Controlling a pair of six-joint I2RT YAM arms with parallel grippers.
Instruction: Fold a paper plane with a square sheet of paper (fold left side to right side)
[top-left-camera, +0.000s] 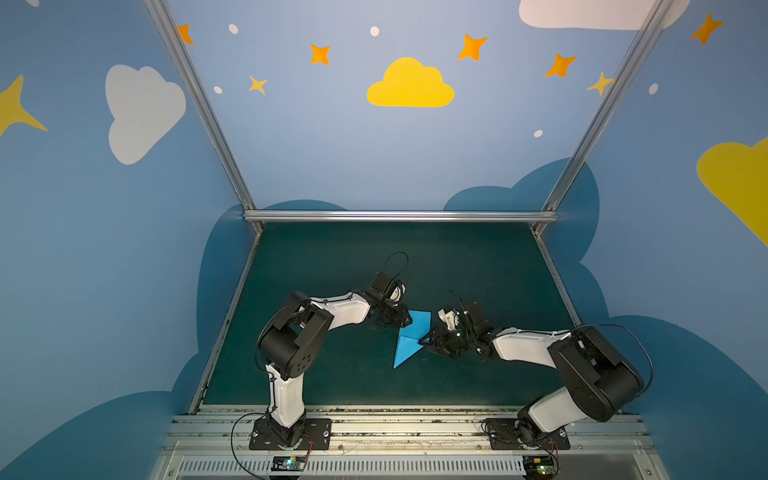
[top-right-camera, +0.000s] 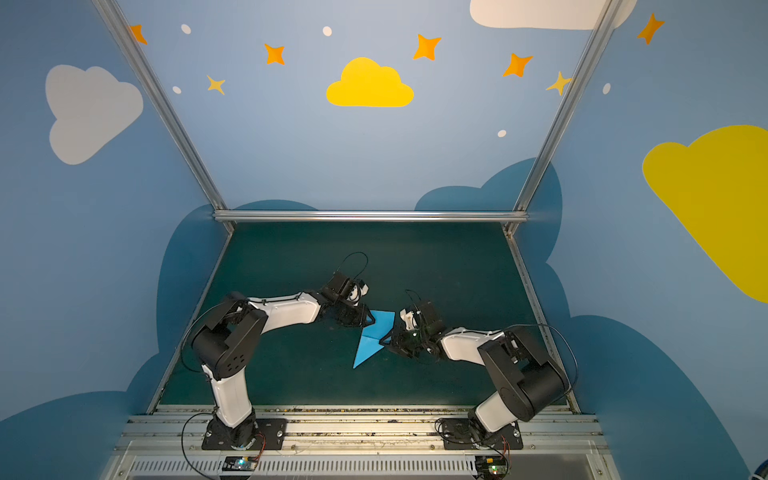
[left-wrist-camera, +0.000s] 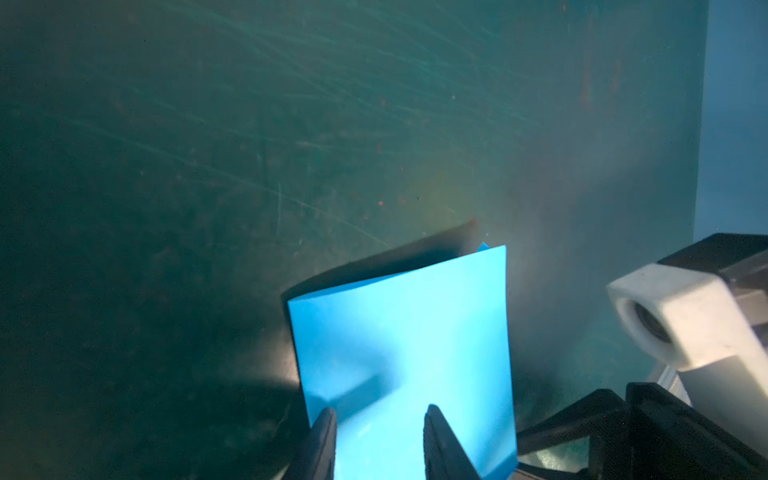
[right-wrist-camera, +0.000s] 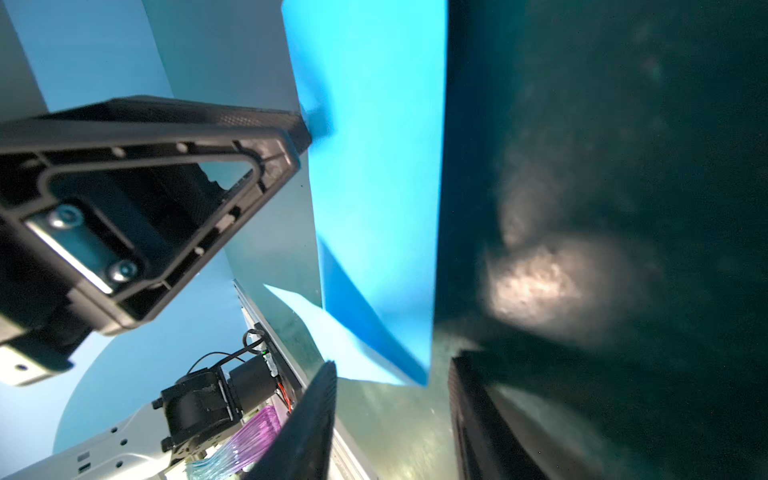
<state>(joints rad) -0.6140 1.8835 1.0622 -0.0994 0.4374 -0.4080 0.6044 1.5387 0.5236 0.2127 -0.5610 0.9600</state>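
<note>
The sky-blue square sheet of paper (top-left-camera: 409, 343) (top-right-camera: 371, 340) lies mid-mat, folded into a pointed paper plane shape with its sharp nose toward the front left. My left gripper (top-left-camera: 408, 321) (top-right-camera: 371, 320) is at its far left edge. In the left wrist view its jaws (left-wrist-camera: 380, 409) stand apart, open, over the paper (left-wrist-camera: 407, 332), with nothing pinched. My right gripper (top-left-camera: 424, 341) (top-right-camera: 384, 340) is at the paper's right corner. In the right wrist view its jaws (right-wrist-camera: 392, 361) are open, and a raised flap corner of the paper (right-wrist-camera: 374, 187) ends just ahead of the tips.
A dark green mat (top-left-camera: 457, 266) covers the table, fenced by aluminium rails at the back (top-left-camera: 399, 216) and sides. Both arm bases sit on the front rail (top-left-camera: 407, 428). The two grippers are close together, and the left one (right-wrist-camera: 166, 187) fills part of the right wrist view.
</note>
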